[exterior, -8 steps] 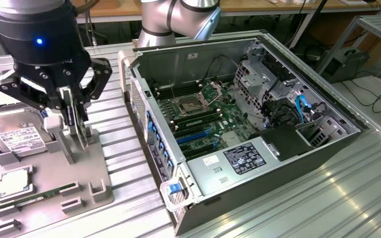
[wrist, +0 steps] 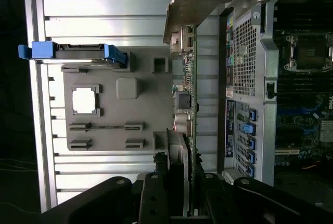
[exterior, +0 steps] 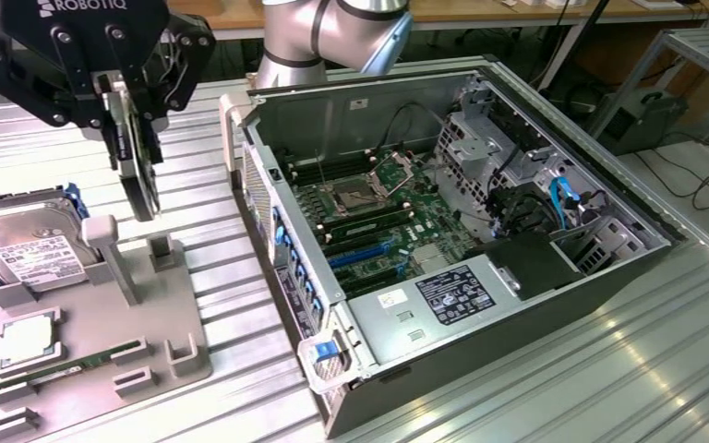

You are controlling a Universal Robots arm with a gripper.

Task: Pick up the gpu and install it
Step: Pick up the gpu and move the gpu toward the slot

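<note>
- The claw [exterior: 134, 103] hangs over the tabletop at the exterior view's left. Its black fingers are closed in on the upper end of the gpu [exterior: 140, 175], one on each flat face.
- The gpu is held on edge, hanging straight down from the claw and clear of the tabletop. Its lower end is well above the upright posts of the gray holder [exterior: 145, 323]. The wrist view shows the card's silver bracket [wrist: 195, 0] at the end far from the fingers.
- The gray holder lies flat on the tabletop under the claw. A hard drive [exterior: 22, 245] with a white label leans in the holder's far end. Nearer the front, a square processor chip [exterior: 29, 337] sits in a recess, and a green memory stick [exterior: 78, 365] lies in its slots.
- The open computer case [exterior: 552, 277] lies on its side just beside the holder, toward the exterior view's right. Its motherboard [exterior: 367, 212] faces up, well apart from the gpu.
- The case's near wall stands between the holder and the motherboard.
- The robot arm [exterior: 330, 37] rises behind the case's far corner.
</note>
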